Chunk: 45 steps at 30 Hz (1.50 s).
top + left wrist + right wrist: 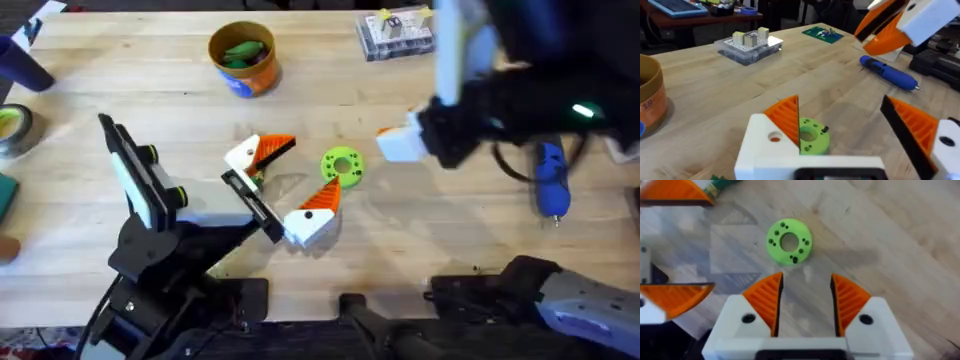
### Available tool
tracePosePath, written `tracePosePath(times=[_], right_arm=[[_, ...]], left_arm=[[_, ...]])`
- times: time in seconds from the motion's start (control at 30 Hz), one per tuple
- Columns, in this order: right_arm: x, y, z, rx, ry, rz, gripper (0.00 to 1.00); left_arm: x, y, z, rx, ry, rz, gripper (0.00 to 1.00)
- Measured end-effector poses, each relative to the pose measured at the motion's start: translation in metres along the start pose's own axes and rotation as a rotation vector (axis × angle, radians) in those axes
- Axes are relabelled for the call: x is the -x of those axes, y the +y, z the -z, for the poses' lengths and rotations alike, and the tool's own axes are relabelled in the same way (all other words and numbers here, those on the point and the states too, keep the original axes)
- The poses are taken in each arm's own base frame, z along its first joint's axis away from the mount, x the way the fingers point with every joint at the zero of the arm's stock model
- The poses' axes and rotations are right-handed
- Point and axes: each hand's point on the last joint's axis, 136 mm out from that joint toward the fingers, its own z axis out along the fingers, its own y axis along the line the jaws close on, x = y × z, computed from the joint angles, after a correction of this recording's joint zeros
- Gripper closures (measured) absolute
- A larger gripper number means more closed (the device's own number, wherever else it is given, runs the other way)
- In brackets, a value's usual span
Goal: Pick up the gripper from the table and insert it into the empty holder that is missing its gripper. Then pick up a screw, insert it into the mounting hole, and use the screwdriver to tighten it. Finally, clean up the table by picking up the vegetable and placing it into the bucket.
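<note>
The holder [250, 200] is a black rail carrying two white, orange-tipped fingers, which stand wide apart as my left gripper [313, 166] [840, 107]. The gripper [258, 152] [772, 135] sits at the rail's far end. Its twin with the dark dot [315, 215] [940, 142] is at the near end. The lime-green ring [342, 165] [810, 135] [788, 241] lies flat on the table just ahead of them. My right gripper [398, 143] [805, 300] hovers over it, open and holding nothing. The blue screwdriver [550, 180] [887, 74] lies at the right. The orange bucket [243, 57] [650, 95] stands at the back.
A clear box of small parts [398, 33] [750, 45] sits at the back right. A dark blue cup [20, 60] and a tape roll [12, 128] are at the left edge. Dark green pieces lie inside the bucket.
</note>
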Motion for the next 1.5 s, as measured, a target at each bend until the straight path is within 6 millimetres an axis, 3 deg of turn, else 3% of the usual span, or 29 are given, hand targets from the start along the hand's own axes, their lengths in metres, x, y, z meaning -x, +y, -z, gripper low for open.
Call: tracePosePath(times=[0.1,0.2,0.43,0.6,0.9,1.0,1.3,1.4,1.5], right_arm=[[-0.012,-0.002,0.007,-0.006,-0.039,-0.033,0.453],[-0.023,-0.003,-0.003,-0.007,-0.054,-0.065,0.453],[-0.038,0.004,-0.054,0.037,-0.048,-0.117,0.453],[-0.053,0.011,-0.091,0.062,0.054,-0.11,0.453],[-0.05,0.03,-0.135,0.099,0.095,-0.031,0.46],[-0.054,0.034,-0.143,0.102,0.121,-0.012,0.554],[-0.062,0.029,-0.154,0.071,0.158,-0.005,0.643],[-0.062,0.028,-0.154,0.068,0.157,-0.001,0.744],[-0.062,0.028,-0.154,0.066,0.158,0.003,0.91]], left_arm=[[0.0,0.0,0.0,0.0,0.0,0.0,0.013],[0.0,0.0,0.0,0.0,0.0,0.0,0.013],[0.0,0.0,0.0,0.0,0.0,0.0,0.013],[0.0,0.0,0.0,0.0,0.0,0.0,0.013],[0.0,0.0,0.0,0.0,0.0,0.0,0.013],[0.0,0.0,0.0,0.0,0.0,0.0,0.013],[0.0,0.0,0.0,0.0,0.0,0.0,0.013],[0.0,0.0,0.0,0.0,0.0,0.0,0.015],[0.0,0.0,0.0,0.0,0.0,0.0,0.014]])
